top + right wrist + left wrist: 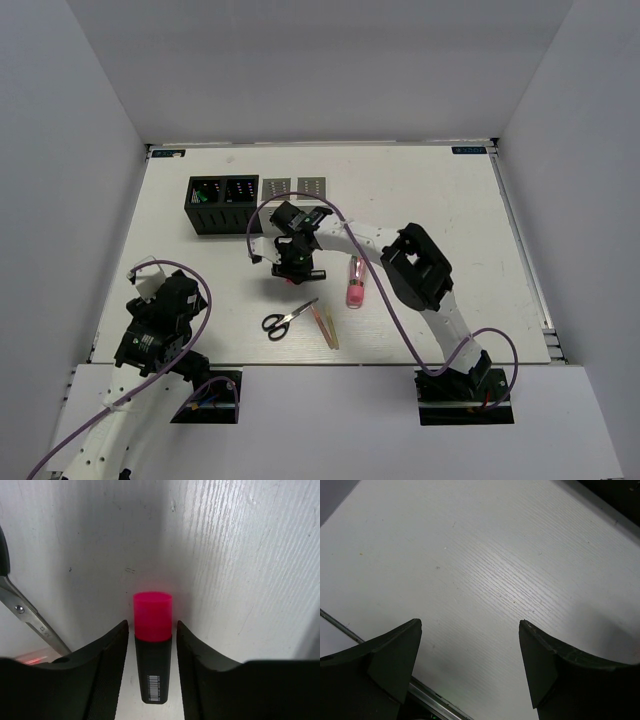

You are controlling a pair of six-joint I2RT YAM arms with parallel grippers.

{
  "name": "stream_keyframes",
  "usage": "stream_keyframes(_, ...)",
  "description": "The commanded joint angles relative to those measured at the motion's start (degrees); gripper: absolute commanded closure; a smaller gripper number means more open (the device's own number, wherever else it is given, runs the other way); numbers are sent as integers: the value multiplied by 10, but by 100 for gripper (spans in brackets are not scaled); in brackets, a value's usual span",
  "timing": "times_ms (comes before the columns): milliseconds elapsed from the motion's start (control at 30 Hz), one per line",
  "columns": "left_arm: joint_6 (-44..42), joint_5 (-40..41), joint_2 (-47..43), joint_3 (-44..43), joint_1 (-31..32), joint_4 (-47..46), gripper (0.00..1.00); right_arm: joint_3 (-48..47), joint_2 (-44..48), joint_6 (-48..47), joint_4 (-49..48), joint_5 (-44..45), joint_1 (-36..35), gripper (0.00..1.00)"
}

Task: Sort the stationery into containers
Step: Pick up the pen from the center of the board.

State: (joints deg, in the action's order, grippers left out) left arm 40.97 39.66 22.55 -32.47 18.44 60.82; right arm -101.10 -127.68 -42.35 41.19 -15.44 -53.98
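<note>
- The right claw (151, 624) is open just a little, with one finger on each side of the short black marker with a pink cap (152, 614). Thin gaps show.
- That marker lies on the white table (420, 190), just past the black-handled metal scissors (288, 320).
- The left claw (470, 625) is wide open and empty, well left of the scissors.

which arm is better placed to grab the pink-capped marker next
Right. The right arm has its jaws either side of the pink-capped marker, narrow gaps showing. The left arm sits at the near edge, jaws open over bare table.
</note>
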Motion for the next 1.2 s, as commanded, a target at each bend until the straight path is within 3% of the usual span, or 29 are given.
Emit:
stream_keyframes(0, -1, 5, -1, 0, -4, -9, 11, 20, -12, 3, -4, -3, -3, 56)
stream_keyframes(167, 1, 4, -5, 0, -4, -7, 11, 49, -15, 0, -14, 9, -3, 69)
stream_keyframes(333, 0, 2, -7, 0, -4, -10, 10, 92, -3, 2, -27, 18, -4, 92)
stream_keyframes(433, 0, 2, -7, 0, -3, -9, 10, 102, 8, 9, -28, 14, -4, 100)
stream_keyframes(1167, -5, -5, -8, 2, -4, -12, 10, 30, 86, 54, 5, -51, 1, 100)
